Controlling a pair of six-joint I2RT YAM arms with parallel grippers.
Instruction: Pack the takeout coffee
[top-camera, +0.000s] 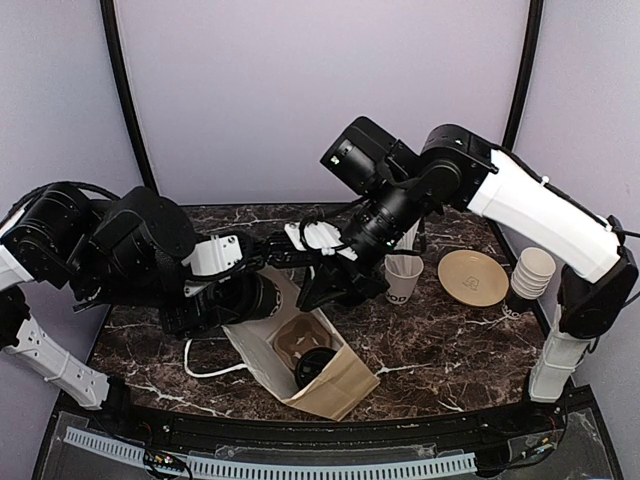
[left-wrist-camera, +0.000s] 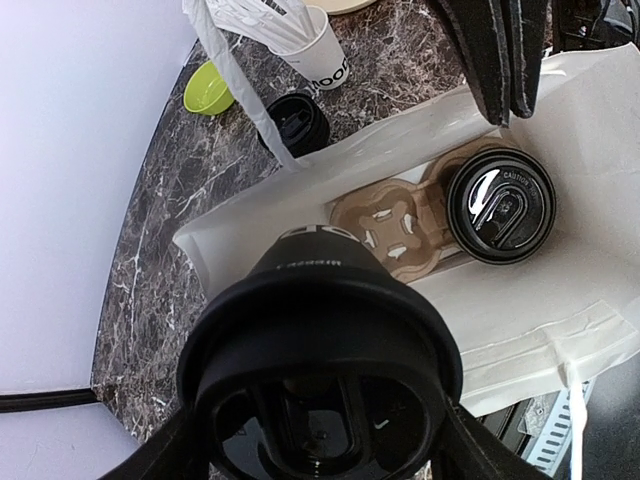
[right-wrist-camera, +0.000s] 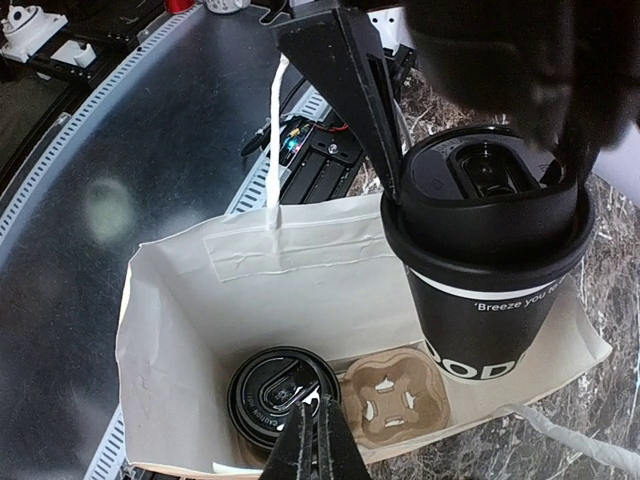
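Coffee cup hangs over paper bag containing second cup.

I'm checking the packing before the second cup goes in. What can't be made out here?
- Top view: the held cup is lost against the black arms.
- Left wrist: that cup's lid blocks one end of the bag and part of the carrier.
- Right wrist: the cup's slogan runs out of sight round its side; the shut right gripper covers part of the packed cup.

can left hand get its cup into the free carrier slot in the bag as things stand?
Probably yes. The paper bag stands open, the empty slot lies uncovered beside the seated cup, and the closed right hand sits at the rim, not over the slot. The left hand has the held cup above the mouth.
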